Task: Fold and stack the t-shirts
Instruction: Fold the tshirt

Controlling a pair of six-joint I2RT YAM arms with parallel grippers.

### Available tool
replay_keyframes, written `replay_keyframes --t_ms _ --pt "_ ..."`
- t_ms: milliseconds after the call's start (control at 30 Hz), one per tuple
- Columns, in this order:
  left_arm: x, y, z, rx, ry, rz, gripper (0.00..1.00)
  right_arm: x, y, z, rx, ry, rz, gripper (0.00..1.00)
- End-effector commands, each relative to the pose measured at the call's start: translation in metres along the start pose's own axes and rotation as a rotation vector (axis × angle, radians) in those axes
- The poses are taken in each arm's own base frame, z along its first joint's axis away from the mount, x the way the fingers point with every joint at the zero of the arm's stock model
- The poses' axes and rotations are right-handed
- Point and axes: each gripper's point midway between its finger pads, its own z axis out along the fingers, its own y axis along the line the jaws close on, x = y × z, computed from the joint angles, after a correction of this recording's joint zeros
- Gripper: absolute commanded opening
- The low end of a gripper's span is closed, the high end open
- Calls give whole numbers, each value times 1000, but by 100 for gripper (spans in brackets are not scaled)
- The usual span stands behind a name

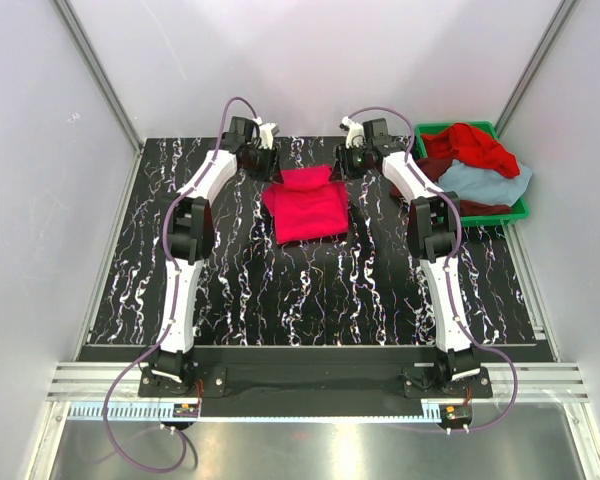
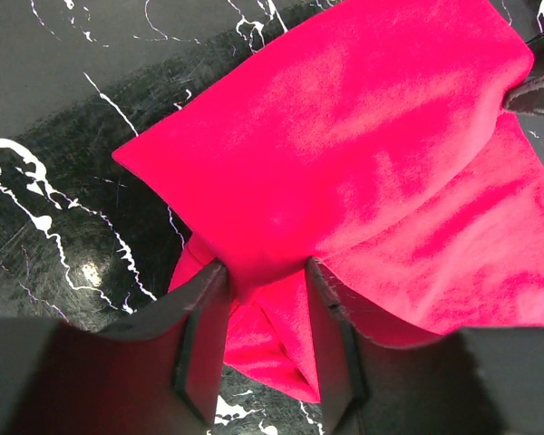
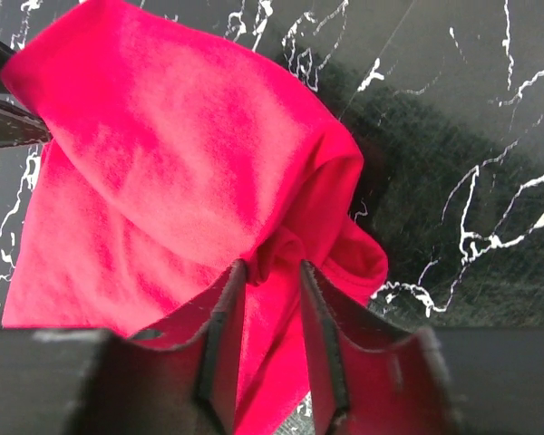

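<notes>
A crimson-pink t-shirt (image 1: 305,208) lies folded at the far middle of the table, its far edge raised into a loose flap. My left gripper (image 1: 270,172) is at the flap's far left corner, and in the left wrist view the cloth (image 2: 344,145) narrows into a bunch between its still closing tips (image 2: 265,272). My right gripper (image 1: 338,168) is at the far right corner, where a rolled fold of the same shirt (image 3: 181,154) sits between its tips (image 3: 272,270). The flap lies between the two grippers.
A green plastic bin (image 1: 515,212) stands at the far right and holds a brighter red shirt (image 1: 475,145), a light blue-grey one (image 1: 490,183) and a dark maroon one (image 1: 432,170). The black marbled tabletop (image 1: 310,290) runs toward the arm bases.
</notes>
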Motion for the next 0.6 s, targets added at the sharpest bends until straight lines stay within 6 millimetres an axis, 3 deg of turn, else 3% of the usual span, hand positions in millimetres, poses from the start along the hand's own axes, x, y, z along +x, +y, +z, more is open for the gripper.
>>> replay_keyframes --t_ms 0,67,267,433,567 --pt "-27 -7 -7 5 -76 60 40 -27 10 -3 -45 -75 -36 33" --pt "-27 -7 -7 5 -76 60 38 -26 13 -2 -56 -75 -37 29" --pt "-27 -9 -9 14 -71 67 14 -28 16 -1 -75 -82 -11 2" --pt "-36 -18 -28 34 -88 66 0 -41 28 -14 -93 -100 -27 0" --pt "-51 -25 -51 55 -129 65 0 -58 38 -32 -103 -136 -44 0"
